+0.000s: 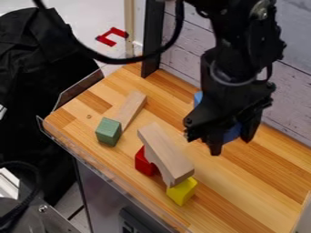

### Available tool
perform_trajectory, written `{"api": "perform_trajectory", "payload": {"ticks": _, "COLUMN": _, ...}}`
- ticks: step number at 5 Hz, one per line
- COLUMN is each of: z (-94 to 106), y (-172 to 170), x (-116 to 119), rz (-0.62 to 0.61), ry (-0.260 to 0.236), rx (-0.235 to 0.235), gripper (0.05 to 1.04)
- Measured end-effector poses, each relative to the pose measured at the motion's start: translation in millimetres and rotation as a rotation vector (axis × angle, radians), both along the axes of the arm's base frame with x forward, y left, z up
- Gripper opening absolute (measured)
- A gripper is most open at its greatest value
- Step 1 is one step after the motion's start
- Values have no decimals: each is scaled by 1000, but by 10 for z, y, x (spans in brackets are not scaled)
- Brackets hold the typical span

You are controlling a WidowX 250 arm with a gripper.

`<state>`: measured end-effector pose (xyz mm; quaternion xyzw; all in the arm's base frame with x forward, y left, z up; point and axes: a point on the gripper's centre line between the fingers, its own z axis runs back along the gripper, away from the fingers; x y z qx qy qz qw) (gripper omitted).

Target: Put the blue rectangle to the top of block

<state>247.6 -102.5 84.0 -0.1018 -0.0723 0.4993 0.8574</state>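
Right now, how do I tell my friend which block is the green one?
Find the wooden table and look toward its left side in the picture. There lies a long plain wood block, with the small green block at its lower end. It's the only green one; the red block and yellow block are farther right.

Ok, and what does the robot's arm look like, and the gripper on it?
The arm is black, with chunky, angular joint housings and a rounded collar near the wrist. The gripper is black too, with a broad, angular body and small round fittings along its edges. A thick black cable curves in a wide loop beside the arm.
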Motion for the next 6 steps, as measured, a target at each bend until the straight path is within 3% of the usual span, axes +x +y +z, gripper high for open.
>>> {"api": "perform_trajectory", "payload": {"ticks": 2, "z": 4, "y": 10, "x": -177, "rz": 6, "ry": 37, "rx": -13, "gripper": 599}}
{"api": "perform_trajectory", "payload": {"ticks": 4, "z": -8, "y": 88, "x": -346, "rz": 26, "ry": 152, "rx": 39, "gripper": 599}}
{"api": "perform_trajectory", "payload": {"ticks": 6, "z": -55, "y": 97, "x": -404, "rz": 65, "ry": 164, "rx": 25, "gripper": 599}}
